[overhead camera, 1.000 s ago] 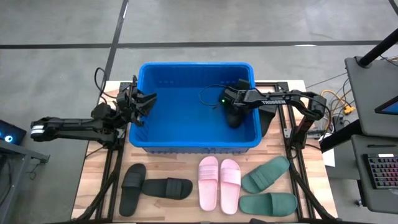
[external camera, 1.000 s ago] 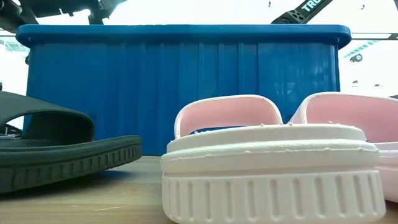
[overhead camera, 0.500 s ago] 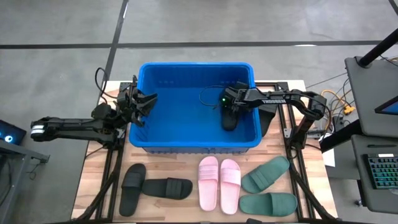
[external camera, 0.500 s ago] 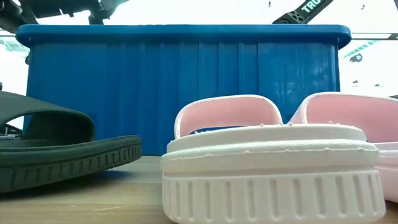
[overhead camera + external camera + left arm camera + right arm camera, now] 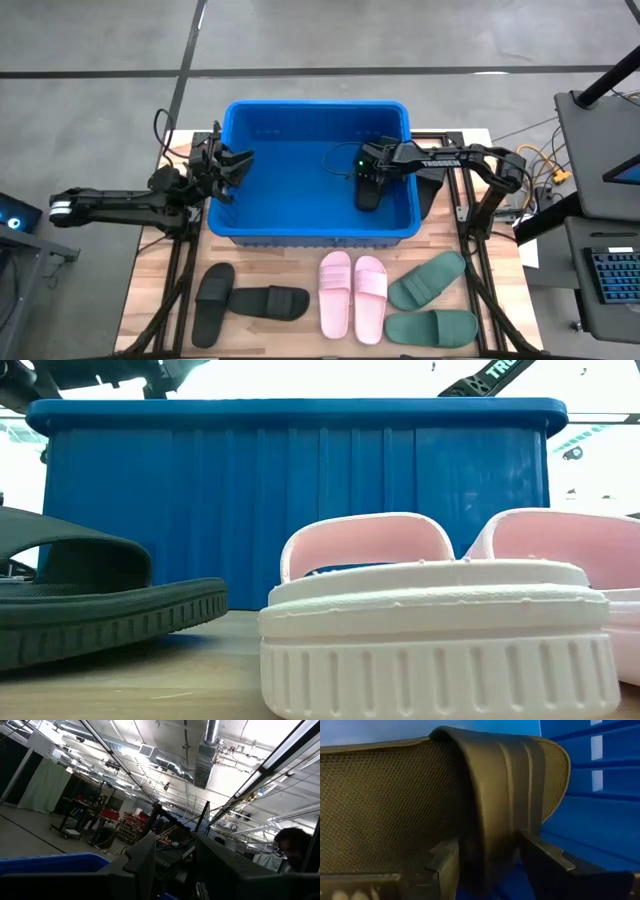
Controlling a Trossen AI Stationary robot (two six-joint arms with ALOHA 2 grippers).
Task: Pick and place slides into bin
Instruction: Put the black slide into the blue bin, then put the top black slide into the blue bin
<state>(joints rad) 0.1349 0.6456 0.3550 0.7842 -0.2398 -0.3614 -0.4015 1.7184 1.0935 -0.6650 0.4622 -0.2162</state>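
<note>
- the blue bin [image 5: 240, 232] is seen at the far middle of the wooden table [image 5: 150, 290], between the two arms.
- the right claw [image 5: 367, 176] is held inside the bin near its right wall, with a black slide [image 5: 369, 190] at its tips.
- in the right wrist view, the strap of that black slide [image 5: 485, 795] is seen between the two fingers [image 5: 442, 862], which stand on either side of it; whether it is gripped or let go cannot be told.
- the left claw [image 5: 222, 165] is held over the bin's left rim; nothing is seen in it, and it is part open.
- on the table in front of the bin, two black slides [image 5: 250, 300], two pink slides [image 5: 352, 292] and two green slides [image 5: 430, 300] are laid out.
</note>
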